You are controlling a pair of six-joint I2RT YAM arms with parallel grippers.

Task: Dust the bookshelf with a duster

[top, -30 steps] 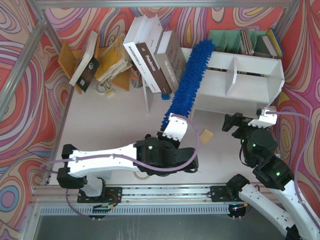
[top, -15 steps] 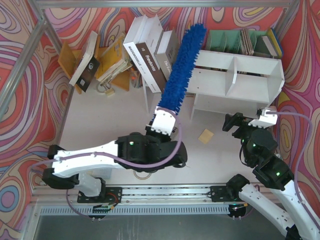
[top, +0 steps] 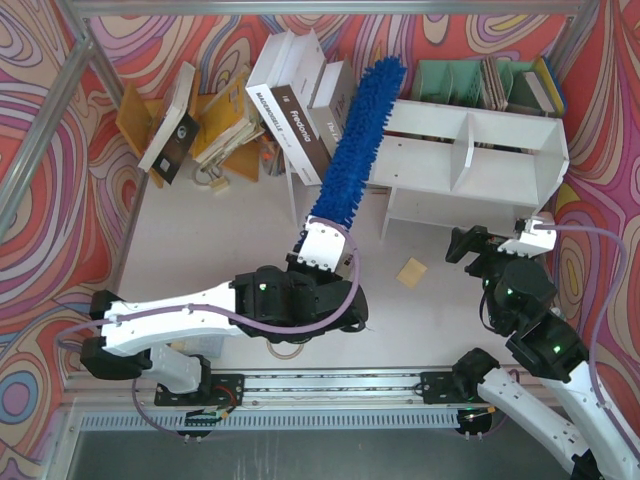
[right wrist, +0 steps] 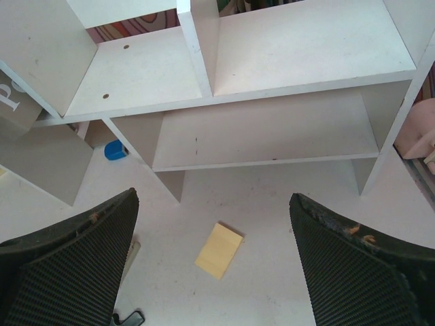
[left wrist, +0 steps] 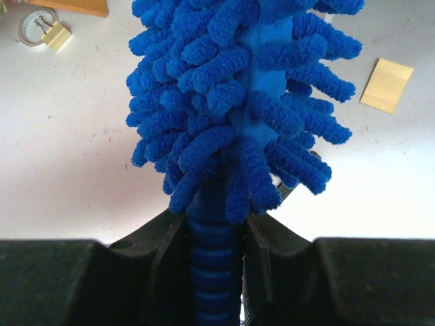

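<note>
The duster (top: 355,140) is long, blue and fluffy. It slants up from my left gripper (top: 322,240) to the left end of the white bookshelf (top: 480,165), with its tip beside the shelf's back left corner and the leaning books. In the left wrist view the left gripper (left wrist: 216,255) is shut on the duster's ribbed blue handle (left wrist: 214,272), and the strands (left wrist: 238,88) fill the view above. My right gripper (top: 472,248) hovers in front of the shelf's right half. It is open and empty (right wrist: 214,265), facing the bookshelf (right wrist: 272,129).
A yellow note (top: 411,271) lies on the table in front of the shelf, also in the right wrist view (right wrist: 219,250). Books (top: 300,110) lean at the back left against a thin white panel (top: 296,200). A green file organiser (top: 460,80) stands behind the shelf. A binder clip (left wrist: 49,34) lies left.
My left arm has drawn back to the left and the duster has swung left, from across the shelf's left top to its left end by the books. The right arm has not moved.
</note>
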